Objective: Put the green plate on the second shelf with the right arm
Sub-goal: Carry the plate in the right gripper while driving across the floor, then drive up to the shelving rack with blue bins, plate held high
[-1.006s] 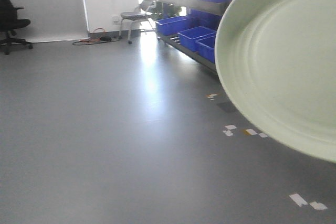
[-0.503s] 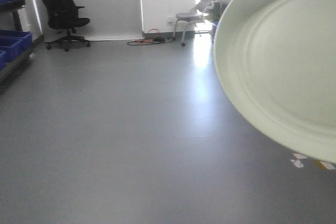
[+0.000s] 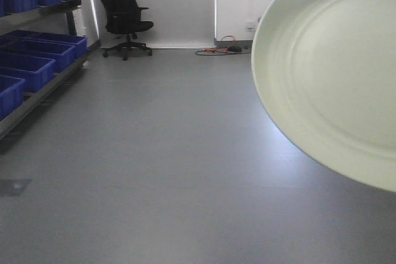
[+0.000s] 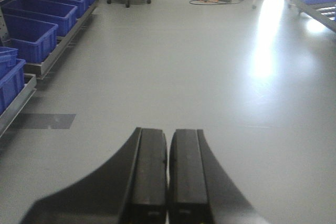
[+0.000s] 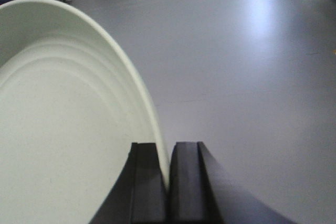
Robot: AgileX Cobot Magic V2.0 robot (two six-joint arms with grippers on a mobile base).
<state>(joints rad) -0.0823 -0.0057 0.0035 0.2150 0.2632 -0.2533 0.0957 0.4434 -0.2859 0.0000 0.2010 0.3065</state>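
While tight between the right jaws, one green plate [image 5: 63,129]; left jaws together, empty.

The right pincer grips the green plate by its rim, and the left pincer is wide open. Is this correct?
No: the left pincer is shut, as the left wrist view shows. The right pincer does grip the green plate by its rim.

Grey floor [image 3: 154,171]; black office chair [image 3: 124,13]; cables [image 3: 219,49].
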